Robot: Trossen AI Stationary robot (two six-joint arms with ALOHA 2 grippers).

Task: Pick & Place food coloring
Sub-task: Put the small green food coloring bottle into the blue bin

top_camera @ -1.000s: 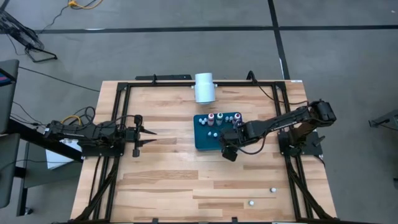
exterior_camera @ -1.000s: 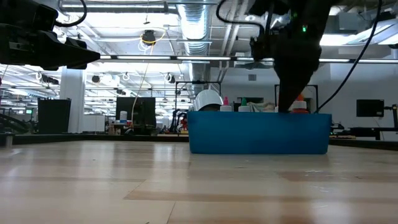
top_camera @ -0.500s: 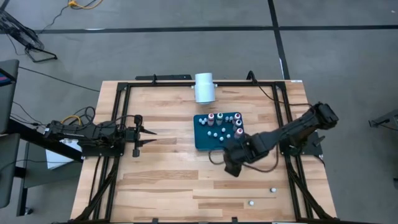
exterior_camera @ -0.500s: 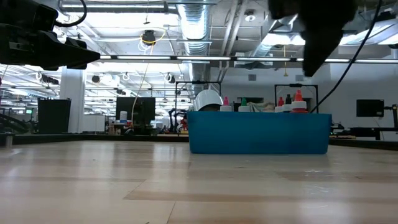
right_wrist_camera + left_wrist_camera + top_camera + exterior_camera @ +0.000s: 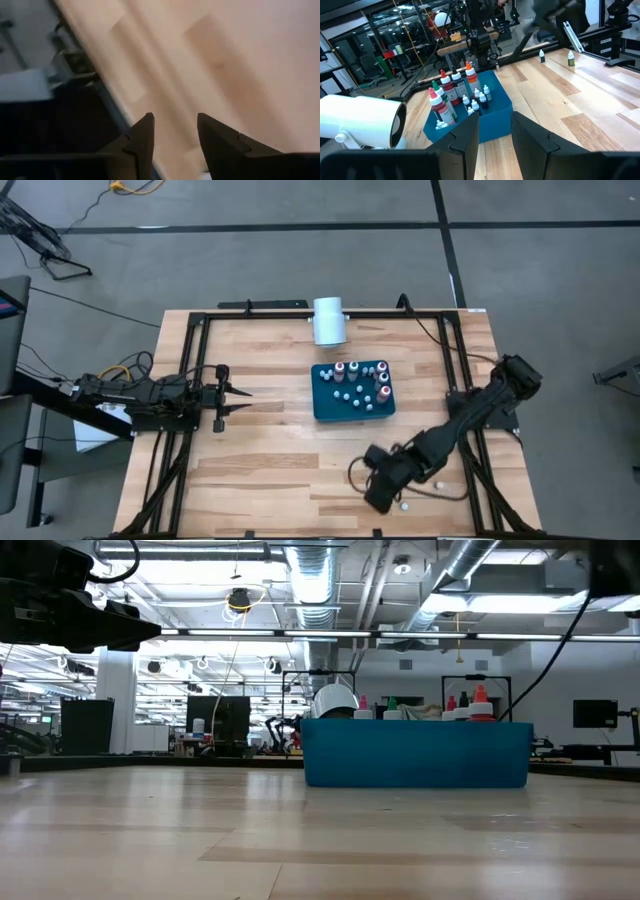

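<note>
Right pincer point(image 5: 383, 498) spread, empty, beside a loose food-coloring bottle point(image 5: 404, 505) (left pincer point(image 5: 235, 399) parted, waiting).

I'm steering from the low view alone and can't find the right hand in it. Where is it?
Observer: The right hand is over the table's front right part, in front of the tray.
Operator: Is it carrying anything?
Observer: No. Its wrist view shows the fingers apart with nothing between them.
Operator: Any bottles outside the tray?
Observer: Two, close to that hand: the right bottle nearer the table's right edge, and the front bottle nearer its front edge.
</note>
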